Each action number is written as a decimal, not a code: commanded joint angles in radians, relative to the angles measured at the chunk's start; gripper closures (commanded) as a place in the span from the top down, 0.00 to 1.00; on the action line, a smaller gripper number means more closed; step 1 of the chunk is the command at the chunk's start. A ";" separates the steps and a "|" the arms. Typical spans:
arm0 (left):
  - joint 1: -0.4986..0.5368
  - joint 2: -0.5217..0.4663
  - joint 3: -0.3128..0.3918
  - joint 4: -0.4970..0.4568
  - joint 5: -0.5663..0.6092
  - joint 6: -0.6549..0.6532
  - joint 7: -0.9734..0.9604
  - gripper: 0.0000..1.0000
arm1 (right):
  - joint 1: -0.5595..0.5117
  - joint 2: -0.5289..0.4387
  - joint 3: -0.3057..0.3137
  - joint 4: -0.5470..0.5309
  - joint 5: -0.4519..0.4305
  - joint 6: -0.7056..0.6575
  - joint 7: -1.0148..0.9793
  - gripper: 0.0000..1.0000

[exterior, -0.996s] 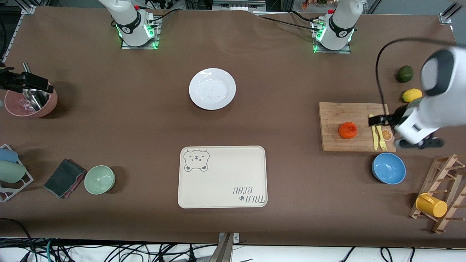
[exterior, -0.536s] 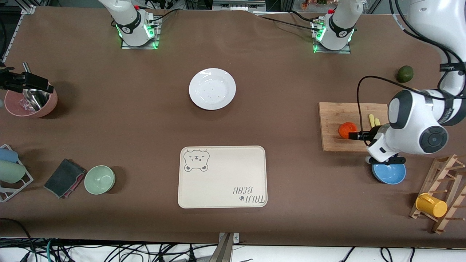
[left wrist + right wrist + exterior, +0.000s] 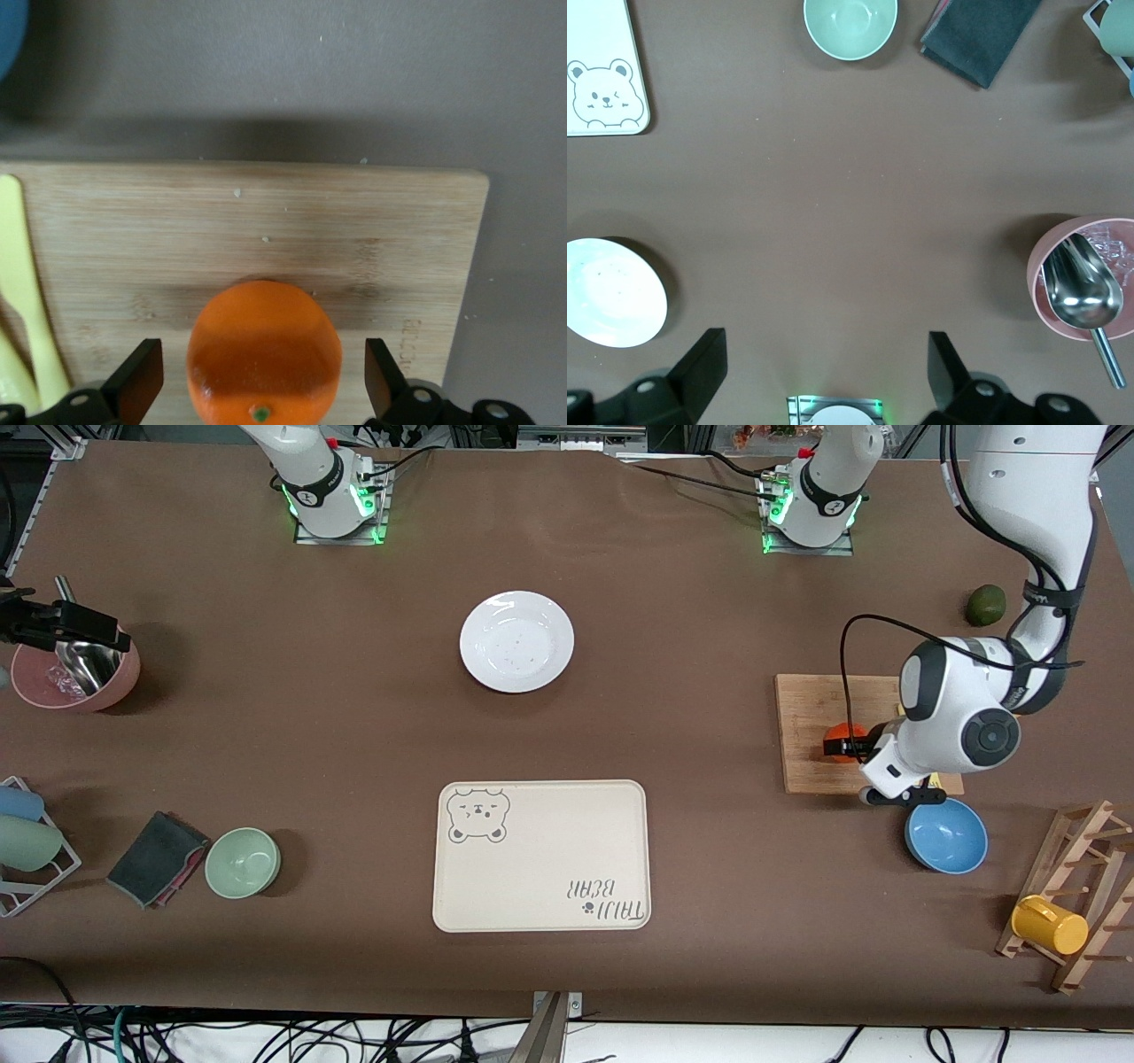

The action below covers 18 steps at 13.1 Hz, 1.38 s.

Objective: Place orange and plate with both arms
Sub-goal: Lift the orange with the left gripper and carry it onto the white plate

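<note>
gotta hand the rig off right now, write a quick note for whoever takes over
Left end effector: open, fingers astride the orange on the cutting board, not closed on it.
Right end effector: open, waiting high above the table at the right arm's end.
Plate: bare, on the table midway between the two bases, farther from the front camera than the bear tray.
Done: nothing placed.
Left: grasp the orange, pick up the plate, place both.
</note>
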 commanded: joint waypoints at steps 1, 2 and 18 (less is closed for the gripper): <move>-0.003 -0.056 0.002 -0.115 0.000 0.100 0.005 1.00 | -0.002 -0.001 0.001 0.012 0.015 -0.017 0.001 1.00; -0.003 -0.051 0.002 -0.118 0.000 0.106 0.005 1.00 | -0.002 -0.001 0.001 0.012 0.015 -0.017 0.001 1.00; -0.738 0.267 -0.049 0.537 -0.181 -0.072 -1.091 0.00 | -0.002 -0.001 0.001 0.011 0.015 -0.018 0.001 1.00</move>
